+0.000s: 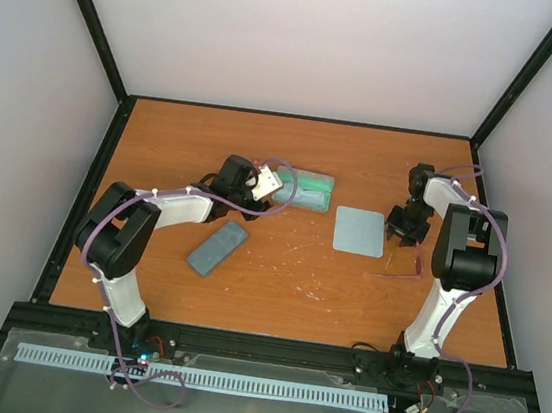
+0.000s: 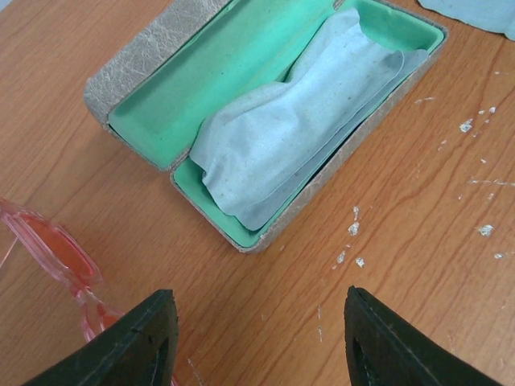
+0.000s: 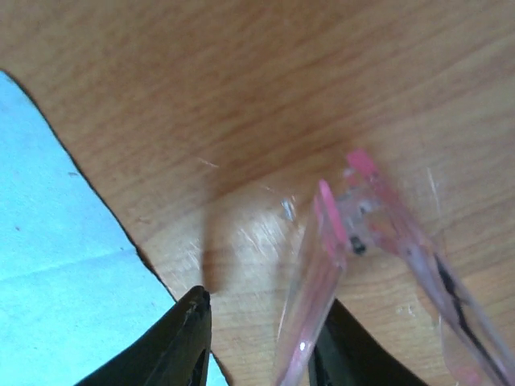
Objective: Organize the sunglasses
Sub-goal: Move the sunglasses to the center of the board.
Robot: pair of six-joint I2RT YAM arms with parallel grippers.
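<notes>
A pair of pink see-through sunglasses [image 3: 330, 241] lies on the table by my right gripper [image 3: 261, 338]. One of its slender arms stands between the fingers, against the right finger [image 3: 346, 354]. The jaws are apart and the left finger does not touch it. From above, these sunglasses [image 1: 397, 273] show as thin pink lines below the right gripper [image 1: 401, 227]. My left gripper [image 2: 257, 338] hangs open and empty just short of an open case [image 2: 153, 64] with green lining and a pale blue cloth [image 2: 298, 129] inside. Another pink pair of sunglasses [image 2: 48, 249] lies left of it.
A shut blue-grey case [image 1: 217, 248] lies near the left arm. A pale blue square cloth [image 1: 359, 231] is spread flat between the open case [image 1: 308, 190] and the right gripper, and its edge [image 3: 56, 241] shows in the right wrist view. Black frame rails border the table.
</notes>
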